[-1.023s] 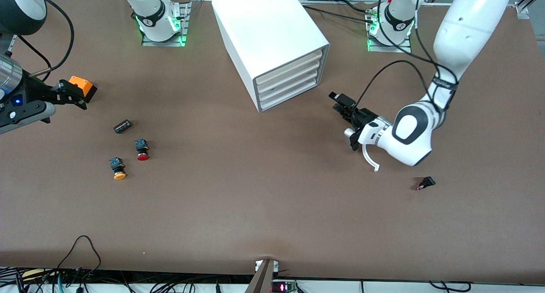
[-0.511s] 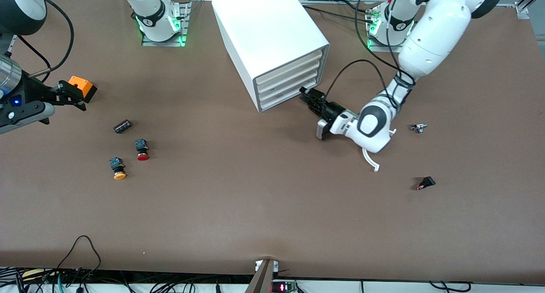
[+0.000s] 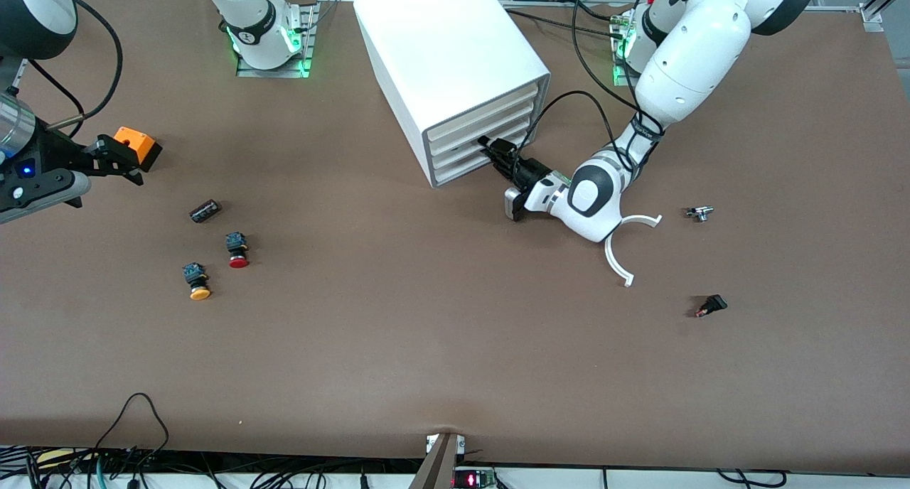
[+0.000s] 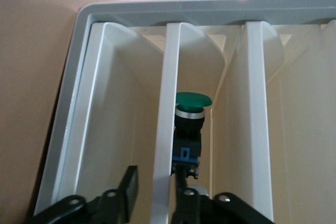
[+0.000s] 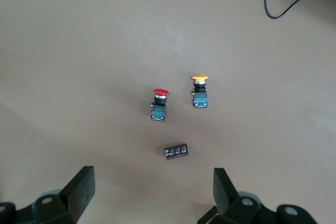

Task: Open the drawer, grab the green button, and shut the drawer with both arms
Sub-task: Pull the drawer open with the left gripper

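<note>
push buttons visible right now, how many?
3. Green button sits in a cabinet drawer, at the left gripper. Red button and yellow button lie on the table toward the right arm's end, yellow nearer the camera. Other drawers could hide more.

- The drawer (image 3: 475,138): your cream-white front, second of four in the cabinet (image 3: 448,55), is open.
- The button (image 4: 189,124): you see its green cap and dark body lying inside the drawer, beside a white wall.

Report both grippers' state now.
Left gripper: partly open and closing, its fingers straddling the drawer front's edge.
Right gripper: open, holding nothing.
</note>
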